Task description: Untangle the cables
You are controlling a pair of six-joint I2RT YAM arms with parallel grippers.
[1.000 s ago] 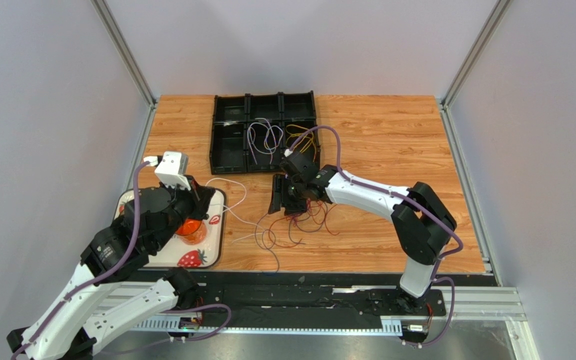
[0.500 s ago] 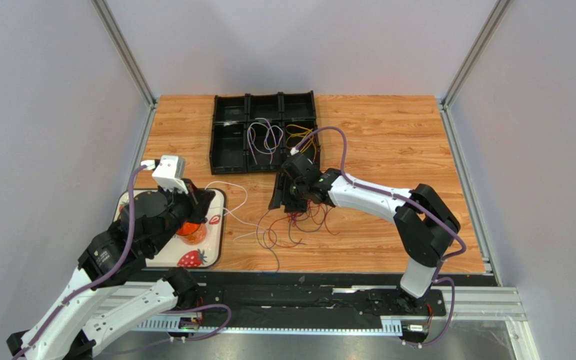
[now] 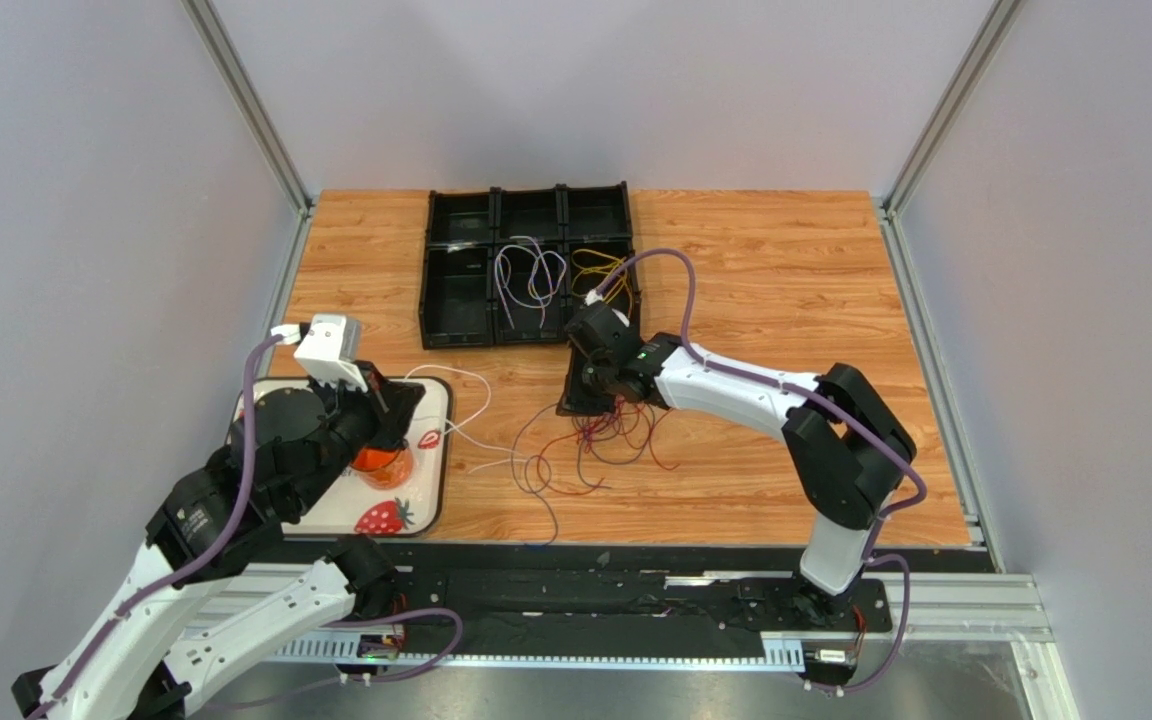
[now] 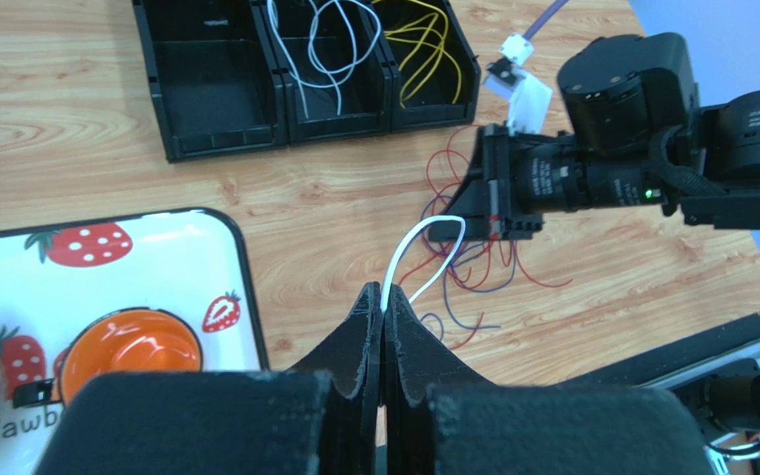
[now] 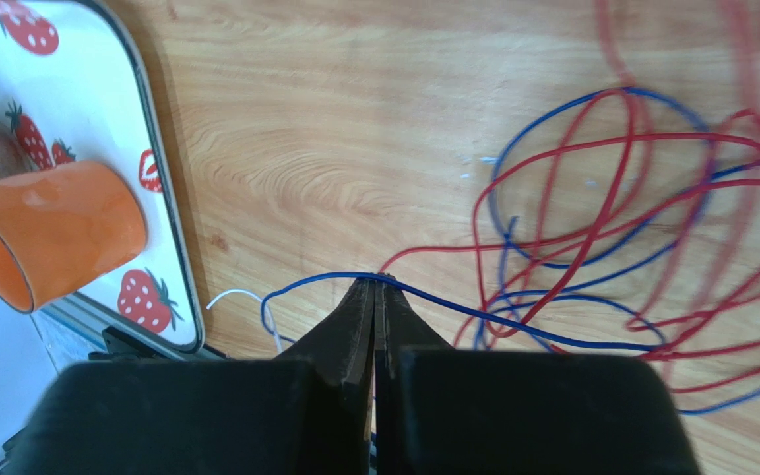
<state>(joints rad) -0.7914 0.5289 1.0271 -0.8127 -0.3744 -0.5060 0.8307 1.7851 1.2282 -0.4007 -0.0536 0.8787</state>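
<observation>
The right pincer (image 5: pixel 374 287) was pressed fully together on a blue cable (image 5: pixel 424 295), which crossed its tips low over the wooden table (image 3: pixel 778 255). We saw that strand run back into the loose heap (image 3: pixel 597 447) of red, blue and darker cables lying on the table in front of the arms. There its loops crossed the red ones several times.

The left pincer (image 4: pixel 382 312) was likewise clamped, on a white cable (image 4: pixel 394 267) that arched up from its tips and dropped toward the same heap. That pincer hung by the strawberry tray (image 3: pixel 339 519), near the orange cup (image 3: pixel 382 462).

We judged the work partly done. The black divided bin (image 3: pixel 458 308) at the far side held white and lilac cables (image 3: pixel 530 275) in its middle front compartment. Yellow cables (image 3: pixel 600 270) lay in the compartment to the right, so each colour was kept apart.

What remained was the heap itself: the white, blue, red and darker strands were not yet separated. With each pincer on a different colour, we took the step in hand to be drawing white and blue apart. After that, we reckoned, the red loops would be the larger part left to sort.
</observation>
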